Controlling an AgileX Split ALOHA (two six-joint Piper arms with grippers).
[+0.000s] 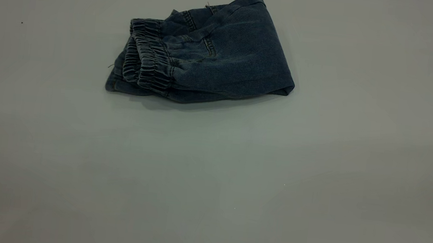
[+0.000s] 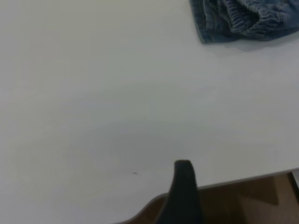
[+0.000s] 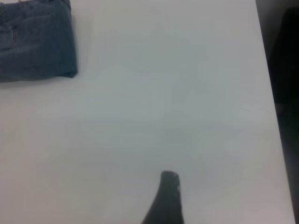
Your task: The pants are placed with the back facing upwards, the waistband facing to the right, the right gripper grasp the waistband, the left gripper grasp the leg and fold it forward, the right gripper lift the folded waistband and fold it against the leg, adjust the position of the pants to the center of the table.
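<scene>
White table (image 1: 316, 168) bears folded denim pants (image 1: 207, 52), no label legible; pincer states unclear.

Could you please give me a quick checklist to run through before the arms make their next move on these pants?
1. Pants folded into a compact stack: ok.
2. Elastic waistband lying on top, at the left end in the exterior view: ok.
3. Pants at the centre of the table: not ok, they sit toward the far side.
4. Left gripper clear of the fabric, near the table edge: ok.
5. Right gripper clear of the fabric, over bare table: ok.
6. Both grippers open and ready: cannot tell, only one fingertip shows in each wrist view.
</scene>
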